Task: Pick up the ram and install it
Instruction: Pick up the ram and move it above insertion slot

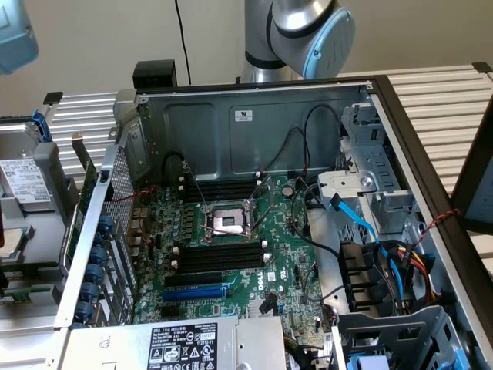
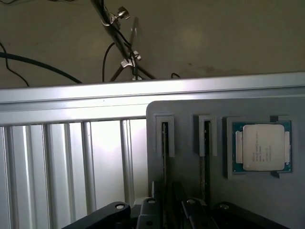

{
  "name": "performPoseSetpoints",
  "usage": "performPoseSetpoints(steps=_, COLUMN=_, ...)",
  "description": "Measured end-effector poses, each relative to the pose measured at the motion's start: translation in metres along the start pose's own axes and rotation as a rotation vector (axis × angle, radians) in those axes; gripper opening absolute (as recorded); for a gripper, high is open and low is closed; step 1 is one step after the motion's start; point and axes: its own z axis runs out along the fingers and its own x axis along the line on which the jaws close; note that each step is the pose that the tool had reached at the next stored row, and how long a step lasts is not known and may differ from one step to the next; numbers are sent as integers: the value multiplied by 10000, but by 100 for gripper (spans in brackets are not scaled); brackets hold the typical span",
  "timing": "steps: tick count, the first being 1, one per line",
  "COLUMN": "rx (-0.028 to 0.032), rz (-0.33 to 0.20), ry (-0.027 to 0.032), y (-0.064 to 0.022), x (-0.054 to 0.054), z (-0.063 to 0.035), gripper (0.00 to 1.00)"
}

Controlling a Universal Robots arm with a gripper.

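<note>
Wrist view: hand [image 2: 171,214] at the edge of a grey holder plate [image 2: 188,143] on the slatted worktop [image 2: 62,162]; spread or pinching, cannot tell. Close by, the ram [image 2: 164,152] standing on edge in one slot, a second stick [image 2: 206,157] in the neighbouring slot, a processor [image 2: 262,147] beside those. Exterior view: open computer case [image 1: 254,116], motherboard [image 1: 285,231] with black memory slots [image 1: 219,258], arm [image 1: 308,35] behind the back wall.

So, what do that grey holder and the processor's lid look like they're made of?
The grey holder is probably plastic: matte, uniform grey, moulded-looking slot frames. The processor's lid looks metal: dull silvery sheen, printed text.
</note>
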Motion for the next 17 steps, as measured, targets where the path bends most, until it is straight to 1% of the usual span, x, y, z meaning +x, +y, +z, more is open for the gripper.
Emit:
performPoseSetpoints(steps=1, rx=0, rz=0, ry=0, y=0, x=0, z=0, gripper=21)
performPoseSetpoints(steps=2, rx=0, rz=0, ry=0, y=0, x=0, z=0, gripper=21)
performPoseSetpoints(steps=3, rx=0, rz=0, ry=0, y=0, x=0, z=0, gripper=14)
performPoseSetpoints(steps=17, rx=0, rz=0, ry=0, y=0, x=0, z=2, gripper=12)
